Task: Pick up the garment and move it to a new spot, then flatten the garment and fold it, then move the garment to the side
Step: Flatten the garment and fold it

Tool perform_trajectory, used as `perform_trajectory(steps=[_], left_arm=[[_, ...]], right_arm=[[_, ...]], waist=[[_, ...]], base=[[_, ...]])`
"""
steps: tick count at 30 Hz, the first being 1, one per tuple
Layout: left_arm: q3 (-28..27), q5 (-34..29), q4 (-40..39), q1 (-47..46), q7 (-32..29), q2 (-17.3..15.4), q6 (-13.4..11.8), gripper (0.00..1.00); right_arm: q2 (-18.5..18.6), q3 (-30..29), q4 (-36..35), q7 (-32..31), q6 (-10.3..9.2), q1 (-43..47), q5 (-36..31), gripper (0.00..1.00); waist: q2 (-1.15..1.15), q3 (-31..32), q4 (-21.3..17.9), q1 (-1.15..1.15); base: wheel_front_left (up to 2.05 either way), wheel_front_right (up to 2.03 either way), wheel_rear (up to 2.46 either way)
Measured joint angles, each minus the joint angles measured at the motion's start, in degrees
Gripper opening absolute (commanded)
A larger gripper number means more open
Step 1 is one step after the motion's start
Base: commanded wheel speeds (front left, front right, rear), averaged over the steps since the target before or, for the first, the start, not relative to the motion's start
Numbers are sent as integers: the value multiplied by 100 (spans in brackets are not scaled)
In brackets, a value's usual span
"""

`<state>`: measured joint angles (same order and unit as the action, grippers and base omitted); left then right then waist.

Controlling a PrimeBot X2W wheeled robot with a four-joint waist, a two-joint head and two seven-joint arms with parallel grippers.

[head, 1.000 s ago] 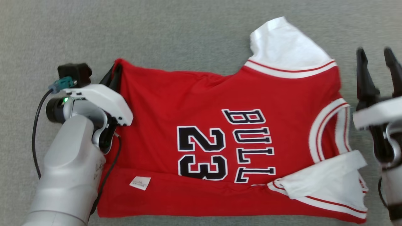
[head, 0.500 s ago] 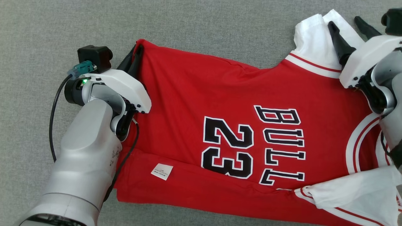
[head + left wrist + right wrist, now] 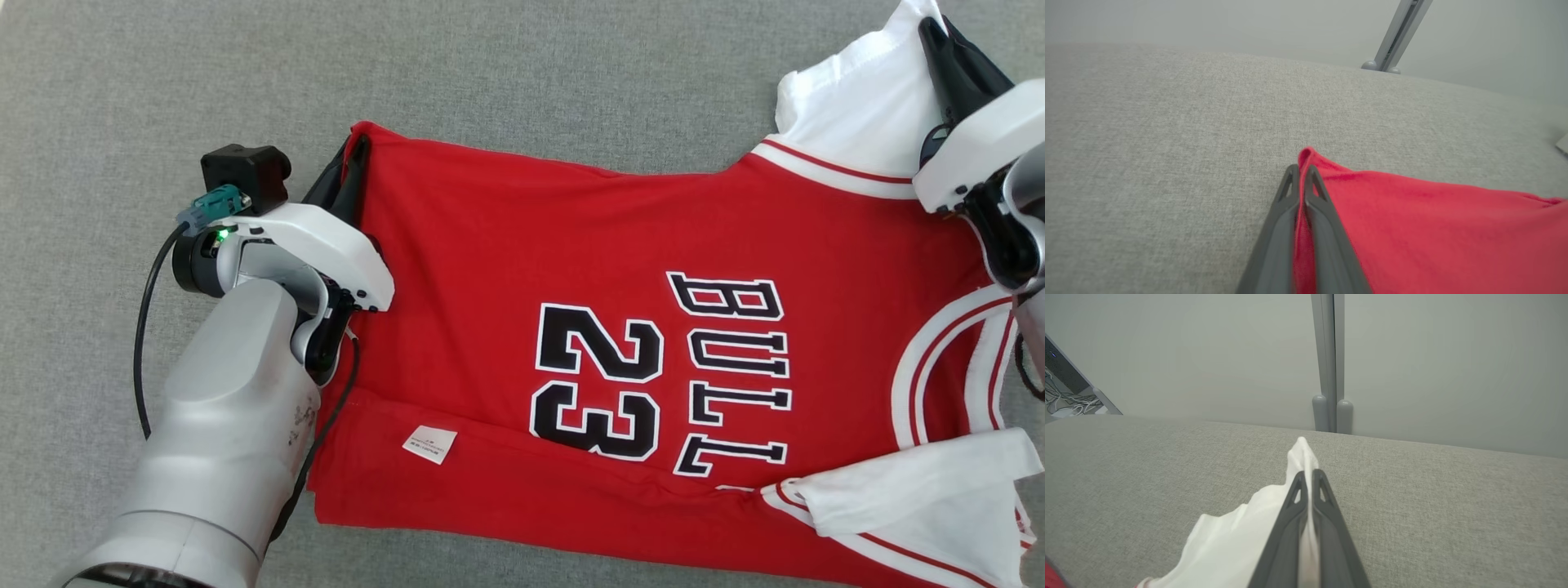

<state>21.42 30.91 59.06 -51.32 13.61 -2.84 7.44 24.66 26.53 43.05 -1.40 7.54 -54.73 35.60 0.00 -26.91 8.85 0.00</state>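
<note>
A red basketball jersey (image 3: 506, 269) with white sleeves, black "BULLS" lettering and "23" lies spread on the grey fabric surface (image 3: 490, 65), its near edge folded up. My left gripper (image 3: 353, 155) is shut on the jersey's far left hem corner (image 3: 1310, 157); red cloth runs between its dark fingers (image 3: 1282, 212). My right gripper (image 3: 939, 41) is shut on the tip of the far white sleeve (image 3: 1300, 451), white cloth pinched between its fingers (image 3: 1331, 514). The other white sleeve (image 3: 914, 498) lies folded over at the near right.
A small white label (image 3: 429, 443) shows on the folded near edge. Beyond the grey surface's far edge stand a pale wall and grey upright posts (image 3: 1329, 359). Cables and equipment (image 3: 1065, 404) sit at the far left in the right wrist view.
My right gripper has gone from standing open beside the jersey to the far white sleeve and shut on its tip. The head camera has shifted. The left gripper keeps its hold on the hem corner.
</note>
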Motion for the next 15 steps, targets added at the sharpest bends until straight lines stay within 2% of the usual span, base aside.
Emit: perform_trajectory(steps=[6, 15], left_arm=[[26, 59, -386, 253, 108, -93, 0, 0], [-237, 25, -1499, 1204, 138, -499, -77, 0]], right_arm=[[42, -65, -427, 621, 0, 472, 138, 0], [127, -319, -1516, 1211, -1, 1845, -44, 0]], waist=[[0, 180, -52, 0], [0, 424, -206, 0]], base=[[0, 0, 0], [0, 0, 0]])
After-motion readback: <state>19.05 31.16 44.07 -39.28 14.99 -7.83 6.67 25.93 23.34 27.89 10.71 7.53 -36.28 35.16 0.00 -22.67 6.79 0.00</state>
